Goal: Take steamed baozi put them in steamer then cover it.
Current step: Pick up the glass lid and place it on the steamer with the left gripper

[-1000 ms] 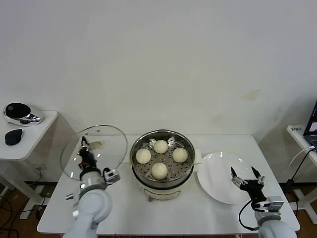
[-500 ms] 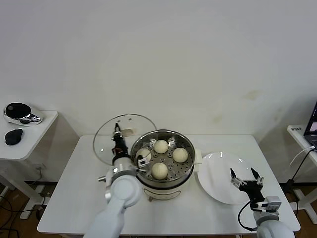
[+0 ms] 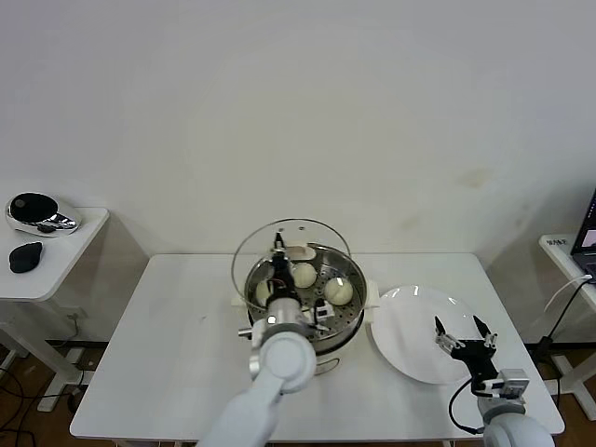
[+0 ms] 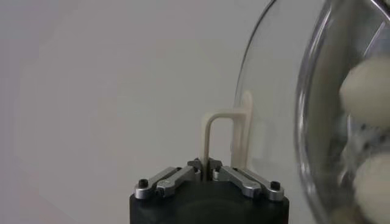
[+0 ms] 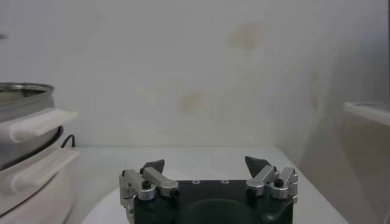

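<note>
The steamer (image 3: 346, 328), a shiny steel pot on a white base, stands at the table's middle. Three cream-white baozi show in it (image 3: 303, 275), (image 3: 338, 291), (image 3: 263, 291); my left arm hides the rest of the tray. My left gripper (image 3: 277, 253) is shut on the cream handle (image 4: 208, 135) of the clear glass cover (image 3: 291, 244), held tilted above the pot. The left wrist view shows the cover (image 4: 274, 91) beside two baozi (image 4: 365, 91). My right gripper (image 3: 458, 331) is open and empty over the white plate (image 3: 410, 340).
A side table at the left holds a silver and black device (image 3: 37, 214) and a black object (image 3: 25, 256). Another small table (image 3: 570, 251) stands at the right, with cables below. The steamer's white side handle (image 5: 36, 122) shows in the right wrist view.
My left gripper has carried the cover to the right, from over the table's left side to above the steamer. The right gripper has hardly moved.
</note>
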Controlling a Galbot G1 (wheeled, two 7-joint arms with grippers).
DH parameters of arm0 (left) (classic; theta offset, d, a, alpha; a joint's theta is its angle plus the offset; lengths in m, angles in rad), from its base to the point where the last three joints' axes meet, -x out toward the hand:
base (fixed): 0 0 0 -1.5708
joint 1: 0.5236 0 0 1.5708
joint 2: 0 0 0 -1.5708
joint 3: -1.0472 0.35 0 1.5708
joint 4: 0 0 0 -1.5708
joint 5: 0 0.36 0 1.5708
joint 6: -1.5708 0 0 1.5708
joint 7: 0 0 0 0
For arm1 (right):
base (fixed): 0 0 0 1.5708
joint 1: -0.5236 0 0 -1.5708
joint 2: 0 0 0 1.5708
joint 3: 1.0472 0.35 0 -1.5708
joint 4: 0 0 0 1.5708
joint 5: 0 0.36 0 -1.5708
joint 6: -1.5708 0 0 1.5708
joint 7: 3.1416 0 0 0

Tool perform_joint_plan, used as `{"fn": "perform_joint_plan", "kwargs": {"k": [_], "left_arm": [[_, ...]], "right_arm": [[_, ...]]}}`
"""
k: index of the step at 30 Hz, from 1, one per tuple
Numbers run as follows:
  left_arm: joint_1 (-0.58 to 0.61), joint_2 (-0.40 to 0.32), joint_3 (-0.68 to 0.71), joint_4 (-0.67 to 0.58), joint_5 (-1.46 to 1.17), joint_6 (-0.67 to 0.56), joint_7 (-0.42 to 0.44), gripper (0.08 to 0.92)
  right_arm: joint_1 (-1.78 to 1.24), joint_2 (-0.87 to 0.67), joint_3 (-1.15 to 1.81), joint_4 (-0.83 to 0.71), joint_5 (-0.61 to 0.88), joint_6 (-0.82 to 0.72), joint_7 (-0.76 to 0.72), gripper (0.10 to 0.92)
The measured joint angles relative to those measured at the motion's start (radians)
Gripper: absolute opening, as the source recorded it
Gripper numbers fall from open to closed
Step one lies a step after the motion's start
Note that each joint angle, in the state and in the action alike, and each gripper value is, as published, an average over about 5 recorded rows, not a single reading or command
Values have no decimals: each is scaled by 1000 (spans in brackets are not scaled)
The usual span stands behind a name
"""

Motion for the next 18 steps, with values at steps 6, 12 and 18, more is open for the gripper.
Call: {"fn": "perform_joint_plan", "kwargs": {"k": [6, 12, 18], "left_arm": [[2, -18, 36, 21, 13, 0, 5, 141], [18, -18, 53, 30, 42, 0, 18, 141], [35, -19, 61, 30, 68, 0, 35, 141]], "right_arm": [[0, -1, 0, -3, -3, 1, 0, 823], [6, -6, -2, -9, -4, 1, -1, 823], [10, -10, -4, -14, -4, 1, -1, 823]]}}
